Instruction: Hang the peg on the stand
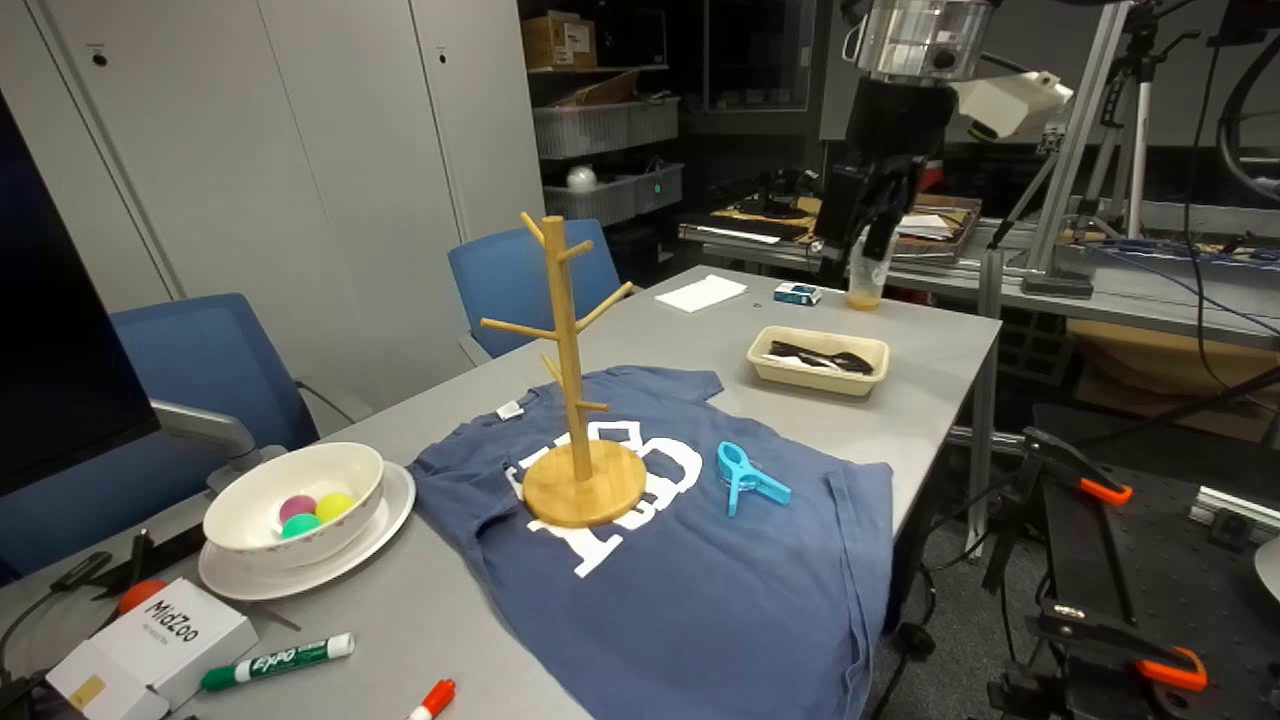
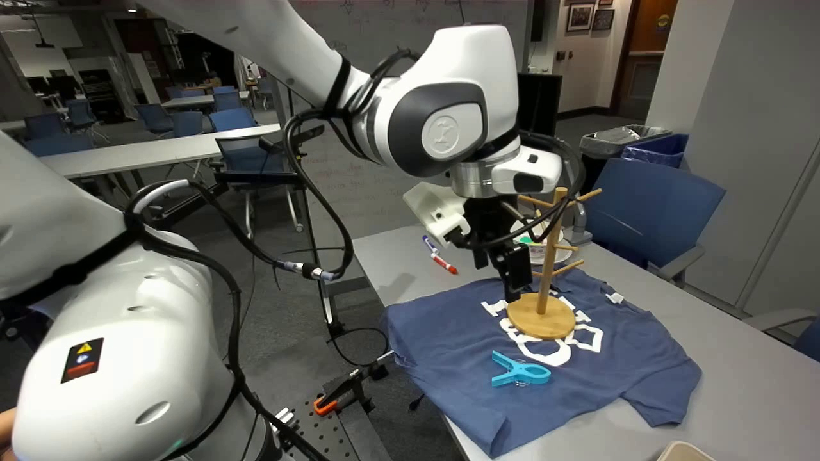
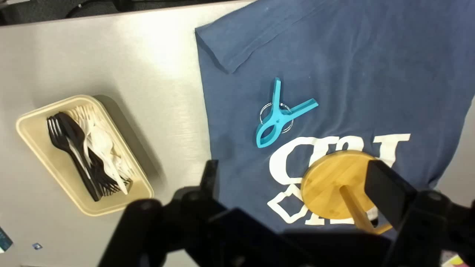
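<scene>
Since the peg (image 3: 280, 116) looks like moulded plastic, I'd bet it's next to weightless and stiff with some spring in it — not fragile, maybe a bit slippery. It's lying on the T-shirt (image 3: 356, 81), apart from the stand (image 1: 571, 380). Left to right in the wrist view you get the closed loop, the pivot with what may be a thin spring round it, then two splayed prongs. I'd take it across the pivot, cos squeezing both prongs would probably pop the loop apart, and that loop seems the bit to slip over a branch. The gripper (image 3: 295, 172) has its fingers spread wide with nothing between them, so no hold on it yet.

Containers, left to right in an exterior view: white MidZoo box (image 1: 190, 630), can't see what's inside. Then a bowl (image 1: 250, 500) on a plate (image 1: 402, 505), with pink-purple, green and yellow balls (image 1: 334, 507) in it. Next a pale tub (image 1: 820, 384) of black and white cutlery (image 3: 101, 142). Last up, a clear cup (image 1: 868, 282) with something amber in the bottom — partly hidden behind the gripper from that angle
</scene>
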Tool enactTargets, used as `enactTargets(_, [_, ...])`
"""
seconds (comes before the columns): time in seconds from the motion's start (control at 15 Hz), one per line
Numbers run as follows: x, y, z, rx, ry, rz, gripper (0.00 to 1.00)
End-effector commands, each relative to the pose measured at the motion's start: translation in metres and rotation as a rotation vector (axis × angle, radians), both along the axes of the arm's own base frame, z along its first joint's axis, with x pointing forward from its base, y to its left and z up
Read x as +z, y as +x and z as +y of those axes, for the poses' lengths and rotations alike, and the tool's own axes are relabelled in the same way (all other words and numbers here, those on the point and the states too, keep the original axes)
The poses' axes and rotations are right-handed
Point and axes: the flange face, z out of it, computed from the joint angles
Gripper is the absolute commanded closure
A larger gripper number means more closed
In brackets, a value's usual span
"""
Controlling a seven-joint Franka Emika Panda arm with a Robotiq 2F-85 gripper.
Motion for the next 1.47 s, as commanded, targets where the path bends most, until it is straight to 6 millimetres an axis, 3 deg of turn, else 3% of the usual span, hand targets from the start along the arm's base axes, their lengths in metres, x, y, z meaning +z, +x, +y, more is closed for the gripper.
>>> enactTargets(0.0, [-0.031, 0.015, -0.006, -0.097, -0.004, -0.021, 0.00])
enactTargets(0.07, [-0.018, 0.007, -0.005, -0.054, 0.004, -0.009, 0.00])
enactTargets(0.2, [-0.027, 0.008, -0.006, -0.059, 0.007, 0.006, 0.00])
enactTargets(0.6, [-0.026, 0.011, -0.004, -0.067, 0.000, 0.017, 0.00])
enactTargets(1.0, [-0.055, 0.036, 0.009, -0.082, 0.016, 0.049, 0.00])
enactTargets(1.4, [-0.102, 0.062, -0.006, -0.174, 0.046, 0.040, 0.00])
